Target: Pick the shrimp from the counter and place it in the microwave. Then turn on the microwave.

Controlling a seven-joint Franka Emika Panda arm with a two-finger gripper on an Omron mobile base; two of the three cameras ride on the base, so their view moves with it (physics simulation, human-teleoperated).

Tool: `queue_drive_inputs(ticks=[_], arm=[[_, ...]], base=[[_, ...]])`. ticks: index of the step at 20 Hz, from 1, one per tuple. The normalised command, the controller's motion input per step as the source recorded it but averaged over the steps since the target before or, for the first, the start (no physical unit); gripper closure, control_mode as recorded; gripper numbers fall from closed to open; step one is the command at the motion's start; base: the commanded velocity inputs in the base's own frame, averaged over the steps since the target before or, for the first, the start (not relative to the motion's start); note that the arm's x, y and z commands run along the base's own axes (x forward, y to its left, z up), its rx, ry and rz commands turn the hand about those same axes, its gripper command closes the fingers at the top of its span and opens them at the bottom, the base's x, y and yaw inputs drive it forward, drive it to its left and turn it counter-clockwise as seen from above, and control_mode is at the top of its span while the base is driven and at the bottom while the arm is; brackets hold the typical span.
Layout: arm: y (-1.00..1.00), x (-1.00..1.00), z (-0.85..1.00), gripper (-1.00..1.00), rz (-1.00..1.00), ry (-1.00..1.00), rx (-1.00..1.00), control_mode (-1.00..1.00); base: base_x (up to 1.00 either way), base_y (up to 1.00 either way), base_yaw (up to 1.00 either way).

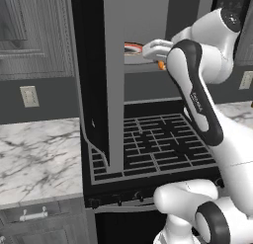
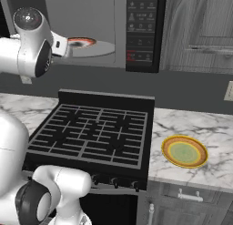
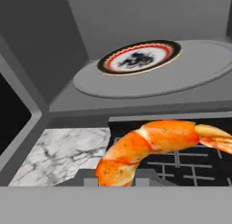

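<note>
Hand view showed the shrimp [image 3: 149, 148] clamped in the gripper, hanging curved just outside the open front of the microwave [image 3: 54, 73], level with the cavity floor edge. Inside the microwave, a small patterned plate [image 3: 139, 56] lay on the left part of the round turntable [image 3: 195, 66]. Below the microwave sat the stove top [image 2: 93, 133], with the marble counter [image 2: 209, 128] beside it. Left base view placed the gripper [image 1: 161, 60] at the cavity mouth, right of the swung-open microwave door [image 1: 101, 80]. A yellow-rimmed green plate [image 2: 184, 151] rested on the counter, right of the stove top.
</note>
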Motion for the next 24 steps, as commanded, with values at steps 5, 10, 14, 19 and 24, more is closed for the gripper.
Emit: queue_drive_inputs(ticks=[5, 10, 14, 19, 24], arm=[[0.11, 0.38, 0.45, 1.00, 0.04, 0.00, -0.06, -1.00], [0.06, 0.42, 0.09, 1.00, 0.02, 0.00, -0.11, -1.00], [0.00, 0.40, 0.00, 1.00, 0.02, 0.00, -0.13, -1.00], [0.01, 0.40, -0.11, 1.00, 0.02, 0.00, -0.10, -1.00], [0.00, 0.42, -0.25, 1.00, 0.05, 0.00, -0.02, -1.00]], base=[[0.00, 0.00, 0.00], [0.00, 0.00, 0.00], [0.00, 0.00, 0.00], [0.00, 0.00, 0.00], [0.00, 0.00, 0.00]])
